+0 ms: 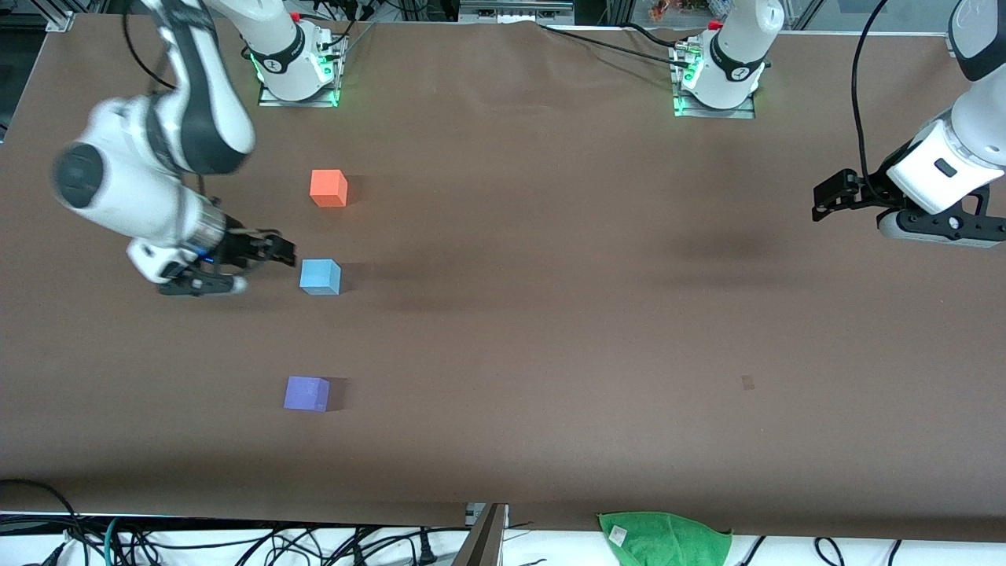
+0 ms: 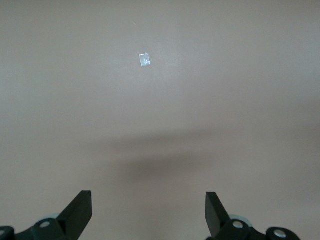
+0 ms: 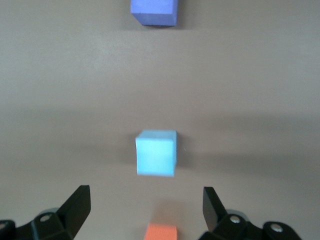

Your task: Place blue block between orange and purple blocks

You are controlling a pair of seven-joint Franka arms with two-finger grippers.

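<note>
The light sky-blue block [image 1: 320, 277] rests on the brown table between the coral-orange block [image 1: 328, 188], which lies farther from the front camera, and the violet-purple block [image 1: 306, 393], which lies nearer. The three cubes stand apart in a rough line. My right gripper [image 1: 275, 251] is open and empty, in the air beside the blue block. Its wrist view shows the blue block [image 3: 156, 153], the purple block [image 3: 153, 12] and the orange block [image 3: 160, 232] ahead of the open gripper [image 3: 146, 192]. My left gripper [image 1: 821, 203] waits open and empty at the left arm's end, also seen in its own wrist view [image 2: 148, 197].
A green cloth [image 1: 664, 538] lies at the table's near edge, with cables along that edge. A small tape mark [image 1: 747, 383] is on the table surface toward the left arm's end; it also shows in the left wrist view [image 2: 145, 60].
</note>
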